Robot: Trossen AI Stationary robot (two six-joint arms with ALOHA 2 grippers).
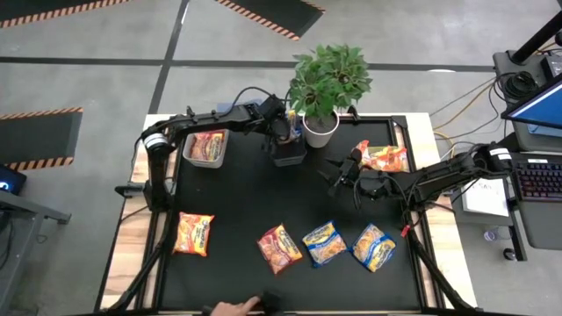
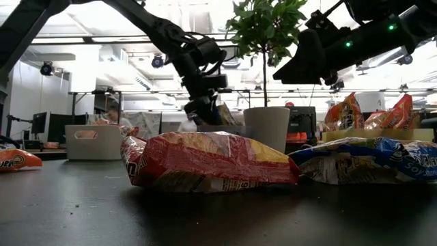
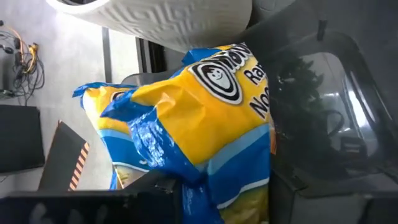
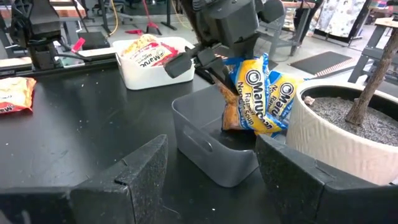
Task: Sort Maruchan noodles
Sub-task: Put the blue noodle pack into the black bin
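Observation:
My left gripper (image 4: 196, 68) hangs over the grey bin (image 4: 205, 149) beside the plant pot, fingers slanting down and apart. A blue-and-yellow noodle packet (image 4: 249, 93) stands on end in that bin, its upper edge at the fingers. A second blue-and-yellow packet (image 4: 283, 99) leans behind it. My right gripper (image 1: 344, 173) waits open and level over the table's right half, holding nothing. Loose packets lie flat near the front edge: an orange one (image 1: 193, 234), a red one (image 1: 279, 248) and two blue ones (image 1: 323, 243) (image 1: 373, 247). My left gripper has the blue-and-yellow packet's upper edge (image 3: 193, 193) between its parted fingers, which come from above, slanting down. Whether the fingers touch the packet, I cannot tell. The packet stands upright with its lower end inside the grey bin.
A white bin (image 1: 206, 149) at the back left holds red packets. A bin at the back right (image 1: 386, 158) holds orange ones. A potted plant (image 1: 320, 130) stands right beside the grey bin. A person's hand (image 1: 233, 307) rests at the front edge.

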